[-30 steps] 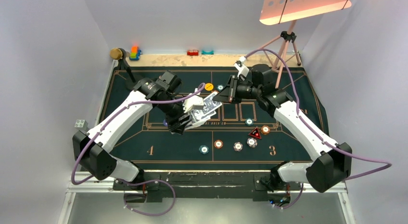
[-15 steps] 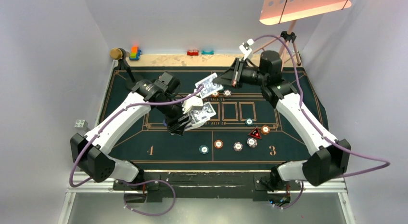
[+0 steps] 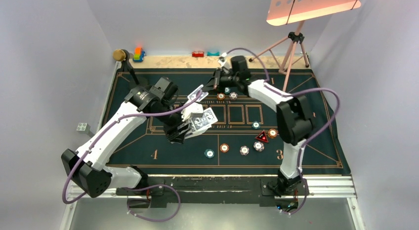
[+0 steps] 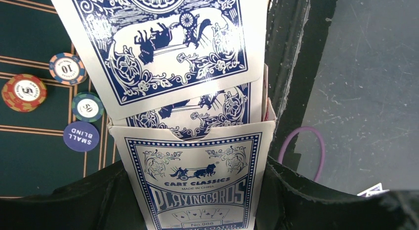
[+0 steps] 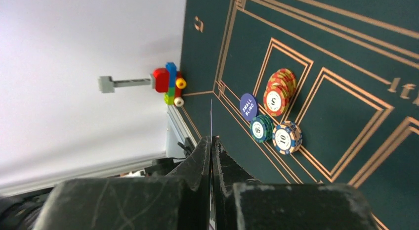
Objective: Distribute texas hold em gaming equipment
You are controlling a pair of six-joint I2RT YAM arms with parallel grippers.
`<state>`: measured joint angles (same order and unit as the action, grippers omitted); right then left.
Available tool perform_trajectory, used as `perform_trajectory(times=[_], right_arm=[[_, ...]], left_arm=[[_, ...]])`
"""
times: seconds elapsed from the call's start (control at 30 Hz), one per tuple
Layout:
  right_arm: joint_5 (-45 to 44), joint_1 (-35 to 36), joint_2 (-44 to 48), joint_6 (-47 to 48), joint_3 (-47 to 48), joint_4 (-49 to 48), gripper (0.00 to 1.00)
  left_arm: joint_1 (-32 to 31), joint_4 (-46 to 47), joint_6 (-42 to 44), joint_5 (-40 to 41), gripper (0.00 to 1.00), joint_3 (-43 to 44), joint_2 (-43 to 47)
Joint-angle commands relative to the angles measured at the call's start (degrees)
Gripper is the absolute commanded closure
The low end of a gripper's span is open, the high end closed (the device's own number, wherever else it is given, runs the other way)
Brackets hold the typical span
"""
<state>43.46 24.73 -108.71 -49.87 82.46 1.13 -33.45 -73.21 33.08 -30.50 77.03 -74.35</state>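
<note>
My left gripper (image 3: pixel 190 126) is shut on a blue-and-white playing card box (image 3: pixel 201 121) above the mat's middle. In the left wrist view the box (image 4: pixel 197 180) fills the space between the jaws (image 4: pixel 195 173), and blue-backed cards (image 4: pixel 163 42) stick out of its open top. My right gripper (image 3: pixel 212 86) is shut on a single card (image 3: pixel 196 95) just behind the box. That card shows only as a thin edge (image 5: pixel 211 116) between the closed fingers (image 5: pixel 211 140). Below lie stacked poker chips (image 5: pixel 279 94) and a "small blind" disc (image 5: pixel 248 106).
More chips (image 3: pixel 244 150) and a red triangular marker (image 3: pixel 262 137) lie on the dark green felt mat (image 3: pixel 123 156) near the front right. Toy blocks (image 3: pixel 138 54) line the back edge. A pink tripod (image 3: pixel 291 47) stands at the back right.
The right gripper pulled a card off the box, lifted it away and swung it left, with its arm folding in toward the back middle. The left arm shifted slightly, still holding the box.
</note>
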Motion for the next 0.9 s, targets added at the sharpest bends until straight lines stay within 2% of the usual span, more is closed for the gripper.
perform_trajectory(times=[0.0, 0.4, 0.53, 0.67, 0.87], right_arm=[[0.6, 6.8, -4.2, 0.5, 5.9, -5.1, 1.00], [-1.3, 14.8, -19.5, -2.1, 15.7, -7.1, 1.00], [-2.7, 16.3, -23.0, -2.3, 19.4, -5.7, 0.95], [-3.7, 16.8, -25.5, -1.0, 23.7, -1.9, 0.75], [-6.2, 15.2, -21.0, 4.5, 24.0, 6.3, 0.31]], left_arm=[[-0.1, -2.3, -0.7, -2.6, 1.00, 2.8, 1.2], [-0.1, -3.0, -1.6, -2.4, 1.00, 3.8, 2.0], [-0.1, -3.1, -1.5, -2.3, 1.00, 3.8, 2.0], [-0.1, -3.1, -1.3, -1.8, 1.00, 3.5, 1.9], [-0.1, -2.9, -1.4, -2.0, 1.00, 3.2, 2.2]])
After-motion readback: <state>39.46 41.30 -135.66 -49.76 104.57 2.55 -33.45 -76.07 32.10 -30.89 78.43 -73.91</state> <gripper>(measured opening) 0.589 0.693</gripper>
